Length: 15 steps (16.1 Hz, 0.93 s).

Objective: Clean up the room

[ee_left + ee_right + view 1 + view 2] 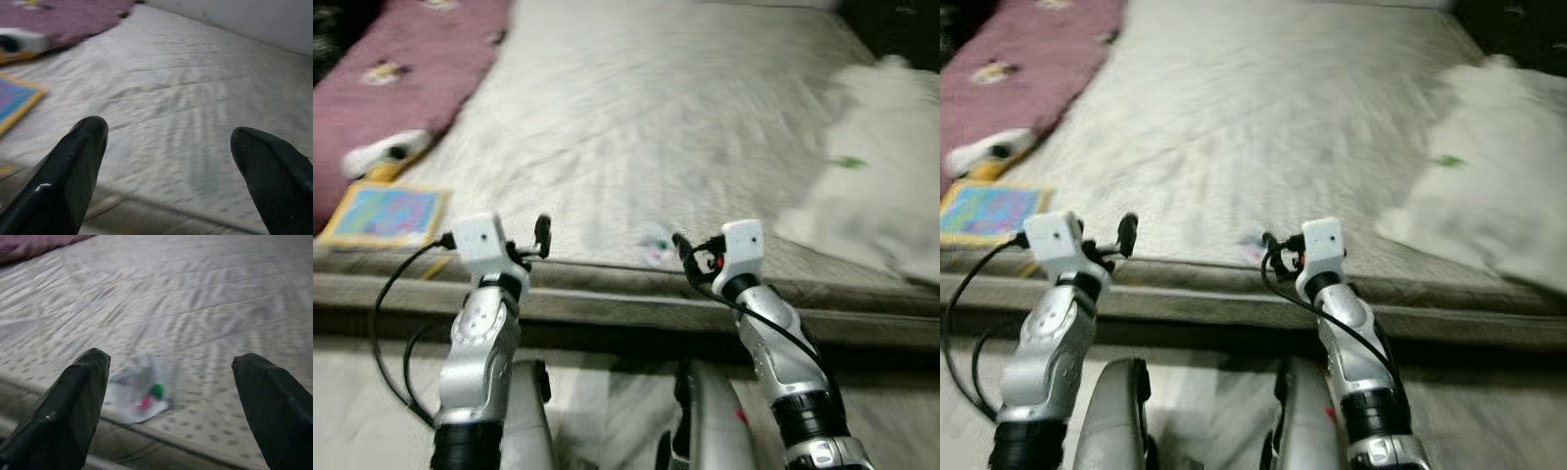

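A small crumpled clear wrapper (pixel 139 394) with green and pink bits lies on the pale mattress (pixel 646 127), close to its front edge (pixel 636 299). My right gripper (pixel 171 360) is open and hovers just short of the wrapper (pixel 656 245), which sits nearer the gripper's left finger (pixel 80 396). My left gripper (pixel 168 132) is also open, held over the bare sheet by the bed's front edge, with nothing between its fingers. In the blurred head views both arms reach forward over the edge, left gripper (pixel 536 243) and right gripper (pixel 687 253).
A colourful book (pixel 386 213) lies at the front left of the bed. A small white object (pixel 386 149) rests behind it, against a maroon blanket (pixel 401 69). A white bundle of bedding (pixel 881 186) fills the right side.
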### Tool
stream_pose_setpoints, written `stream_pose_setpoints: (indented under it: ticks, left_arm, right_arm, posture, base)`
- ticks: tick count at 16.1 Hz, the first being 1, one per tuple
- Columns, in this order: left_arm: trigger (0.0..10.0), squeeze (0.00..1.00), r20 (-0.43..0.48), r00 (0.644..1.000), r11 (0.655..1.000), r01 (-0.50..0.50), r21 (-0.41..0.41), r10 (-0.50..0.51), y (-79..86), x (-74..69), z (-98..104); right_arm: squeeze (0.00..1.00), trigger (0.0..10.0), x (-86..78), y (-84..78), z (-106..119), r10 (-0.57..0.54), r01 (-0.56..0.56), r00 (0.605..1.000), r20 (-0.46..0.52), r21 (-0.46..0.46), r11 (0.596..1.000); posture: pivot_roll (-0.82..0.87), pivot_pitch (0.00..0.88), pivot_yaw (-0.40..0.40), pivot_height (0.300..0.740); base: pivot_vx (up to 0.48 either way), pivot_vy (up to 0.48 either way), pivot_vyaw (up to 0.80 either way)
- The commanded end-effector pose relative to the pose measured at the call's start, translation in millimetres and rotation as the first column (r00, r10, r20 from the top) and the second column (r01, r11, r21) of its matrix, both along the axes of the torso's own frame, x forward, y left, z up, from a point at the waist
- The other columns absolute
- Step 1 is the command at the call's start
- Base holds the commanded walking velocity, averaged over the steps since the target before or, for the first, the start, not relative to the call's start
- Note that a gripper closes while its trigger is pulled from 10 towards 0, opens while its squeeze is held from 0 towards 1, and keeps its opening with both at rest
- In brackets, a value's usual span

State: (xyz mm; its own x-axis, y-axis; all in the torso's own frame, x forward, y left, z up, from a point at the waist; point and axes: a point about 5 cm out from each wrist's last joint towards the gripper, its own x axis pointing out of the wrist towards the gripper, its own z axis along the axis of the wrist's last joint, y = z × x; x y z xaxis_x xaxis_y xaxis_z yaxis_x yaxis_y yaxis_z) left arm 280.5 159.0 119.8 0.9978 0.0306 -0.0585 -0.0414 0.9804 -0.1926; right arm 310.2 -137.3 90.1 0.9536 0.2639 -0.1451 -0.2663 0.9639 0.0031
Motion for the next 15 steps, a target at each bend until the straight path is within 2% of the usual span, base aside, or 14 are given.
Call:
stream_pose_setpoints:
  ticks: [1,5,8,12,15]
  left_arm:
    - [10.0,0.0,-0.001,1.0,1.0,-0.018,0.015,0.018,4.1,-3.7,3]
    - [10.0,0.0,-0.008,0.999,0.998,-0.048,0.034,0.049,13.0,-14.7,6]
    - [10.0,0.0,-0.016,0.998,0.998,-0.057,0.039,0.057,15.4,-26.1,9]
    - [10.0,0.0,-0.038,0.998,0.997,-0.051,0.053,0.053,14.9,-39.6,12]
    - [10.0,0.0,-0.059,0.997,0.997,-0.046,0.062,0.049,14.7,-53.7,15]
  right_arm:
    - [0.0,10.0,4.9,0.5,-5,0.008,-0.007,0.999,-0.044,0.008,1.0]
    - [0.0,10.0,29.9,13.1,-5,0.033,-0.035,0.998,-0.047,-0.038,0.999]
    - [0.0,10.0,42.0,19.8,-2,0.005,-0.006,0.999,-0.039,-0.021,1.0]
    - [0.0,10.0,48.4,29.9,-7,-0.044,0.042,0.996,-0.075,-0.028,0.999]
    - [0.0,10.0,52.4,37.7,-4,-0.063,0.064,0.994,-0.087,0.001,0.998]
  posture:
    - [0.1,0.101,-0.04,0.568]
    - [0.16,0.128,-0.04,0.568]
    - [0.2,0.145,-0.037,0.568]
    - [0.25,0.181,-0.025,0.568]
    - [0.28,0.218,-0.014,0.568]
  base:
    - [0.0,0.0,0.0]
    - [0.0,0.0,0.0]
    - [0.0,0.0,0.0]
    - [0.0,0.0,0.0]
    - [0.0,0.0,0.0]
